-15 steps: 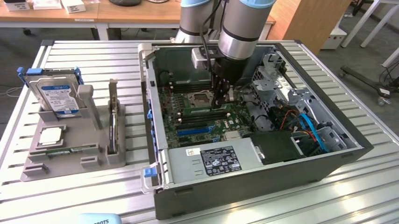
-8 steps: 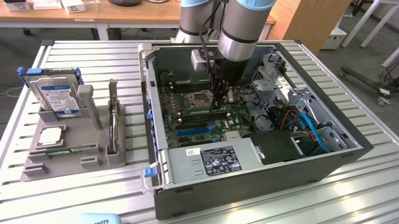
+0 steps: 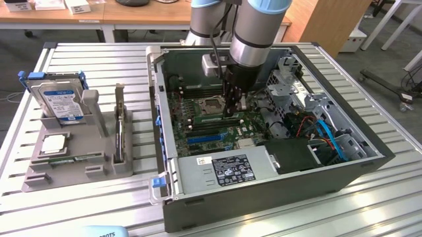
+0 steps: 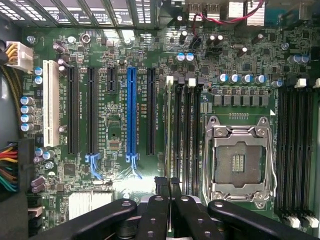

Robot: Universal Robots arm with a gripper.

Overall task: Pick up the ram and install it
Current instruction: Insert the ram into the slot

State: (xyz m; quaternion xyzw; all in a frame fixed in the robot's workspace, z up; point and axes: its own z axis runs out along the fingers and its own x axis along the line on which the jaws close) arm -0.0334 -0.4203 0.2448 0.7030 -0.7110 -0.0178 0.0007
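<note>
Ram [image 4: 169,125] upright on motherboard [image 4: 115,127]: light, stiff, fragile; best pinched by flat faces mid-length. Fingers [image 4: 157,215] closed together over top edge.

The only letters that can be made out are "BOTS", dark on a light blue object [image 3: 99,232] at the lower edge of the exterior view, with the start of the word cut off. A black-and-white sticker [image 3: 228,170] on the power supply [image 3: 188,180] and a blue-and-white label [image 3: 63,104] on the hard drive [image 3: 47,90] both carry print too small to read. In the wrist view, white lettering runs along the motherboard [image 4: 115,165] beside the expansion slots [image 4: 91,110], and it too cannot be read.
</note>
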